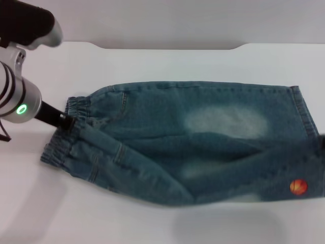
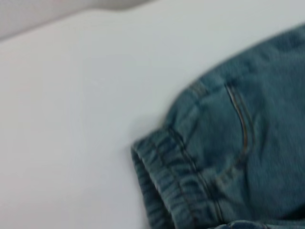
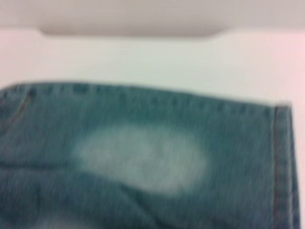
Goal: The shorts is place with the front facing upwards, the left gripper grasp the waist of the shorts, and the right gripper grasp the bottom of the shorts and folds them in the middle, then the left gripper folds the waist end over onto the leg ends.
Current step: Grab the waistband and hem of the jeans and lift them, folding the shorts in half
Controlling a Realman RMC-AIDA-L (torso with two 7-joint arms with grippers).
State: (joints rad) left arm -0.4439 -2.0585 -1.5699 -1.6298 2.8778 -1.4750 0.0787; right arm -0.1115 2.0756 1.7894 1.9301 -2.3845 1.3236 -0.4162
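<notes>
The left end effector (image 1: 65, 121) sits at the waist (image 1: 71, 129) of the shorts (image 1: 193, 142), its black tip touching the ruffled elastic band on the robot's left; its fingers are clenched on the cloth. The shorts lie on the white tabletop (image 1: 152, 61), waist to the left and leg hems (image 1: 304, 117) to the right, the near half held up off the table and being folded over the other along their length. A pale faded patch (image 1: 226, 123) shows on the far half, and a small orange print (image 1: 298, 187) sits near the hem on the near half. The right end effector does not show in any view; its wrist camera looks down on the faded patch (image 3: 143, 157) and hem.
</notes>
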